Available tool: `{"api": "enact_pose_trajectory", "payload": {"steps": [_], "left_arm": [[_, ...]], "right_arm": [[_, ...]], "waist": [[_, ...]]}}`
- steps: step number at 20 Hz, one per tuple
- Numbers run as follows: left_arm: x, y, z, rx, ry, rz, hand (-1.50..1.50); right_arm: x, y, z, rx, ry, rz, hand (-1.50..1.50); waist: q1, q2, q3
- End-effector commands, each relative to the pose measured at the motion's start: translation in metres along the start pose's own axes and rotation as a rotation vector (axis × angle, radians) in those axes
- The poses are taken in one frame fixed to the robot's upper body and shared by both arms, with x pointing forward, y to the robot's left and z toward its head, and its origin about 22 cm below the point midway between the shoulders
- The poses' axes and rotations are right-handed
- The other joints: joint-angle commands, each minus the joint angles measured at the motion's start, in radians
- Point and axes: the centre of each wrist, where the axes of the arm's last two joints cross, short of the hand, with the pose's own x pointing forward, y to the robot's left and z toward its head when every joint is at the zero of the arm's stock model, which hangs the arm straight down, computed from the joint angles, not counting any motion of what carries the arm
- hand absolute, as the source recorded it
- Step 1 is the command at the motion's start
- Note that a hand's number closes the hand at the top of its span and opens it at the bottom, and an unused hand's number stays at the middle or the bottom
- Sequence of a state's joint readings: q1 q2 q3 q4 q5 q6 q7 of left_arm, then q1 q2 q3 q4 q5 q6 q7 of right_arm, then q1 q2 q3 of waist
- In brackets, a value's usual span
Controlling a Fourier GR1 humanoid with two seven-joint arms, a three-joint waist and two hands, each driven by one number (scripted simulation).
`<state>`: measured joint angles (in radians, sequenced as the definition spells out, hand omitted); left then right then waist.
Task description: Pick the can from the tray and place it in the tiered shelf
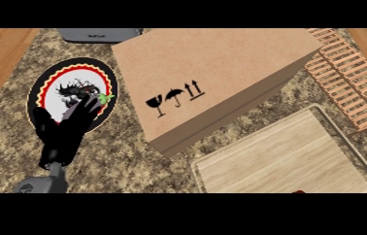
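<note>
A light wooden tray [287,156] lies at the lower right of the counter. At its lower edge a small dark red sliver [297,191] shows, too little of it to tell what it is. No can is plainly visible. The tiered shelf [342,74], made of orange-brown slats, stands at the right edge. My left hand [64,127] rests open at the lower left, fingers up, over the lower part of a patterned plate [72,65]. It holds nothing. My right hand does not show.
A large cardboard box [208,78] with black handling symbols fills the middle, between the plate and the shelf, its corner close to the tray. A grey appliance [100,34] sits at the back left. The counter's wooden edge runs along the far left.
</note>
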<state>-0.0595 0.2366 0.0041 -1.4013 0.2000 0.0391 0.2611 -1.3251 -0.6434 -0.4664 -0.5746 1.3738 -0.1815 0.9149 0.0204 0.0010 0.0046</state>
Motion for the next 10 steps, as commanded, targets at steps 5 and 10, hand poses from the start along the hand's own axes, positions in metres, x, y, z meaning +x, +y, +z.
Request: {"api": "enact_pose_trajectory", "payload": {"steps": [5,10], "left_arm": [[-0.012,0.005,-0.007,0.02,0.082,0.002,0.0],[-0.014,0.009,-0.006,0.035,0.078,-0.011,0.0]], "right_arm": [[0.006,-0.018,-0.001,-0.101,0.079,-0.29,-1.5],[-0.003,-0.021,-0.005,-0.124,0.08,-0.487,-1.5]], "waist": [[0.003,0.008,-0.005],[-0.007,0.005,-0.005]]}}
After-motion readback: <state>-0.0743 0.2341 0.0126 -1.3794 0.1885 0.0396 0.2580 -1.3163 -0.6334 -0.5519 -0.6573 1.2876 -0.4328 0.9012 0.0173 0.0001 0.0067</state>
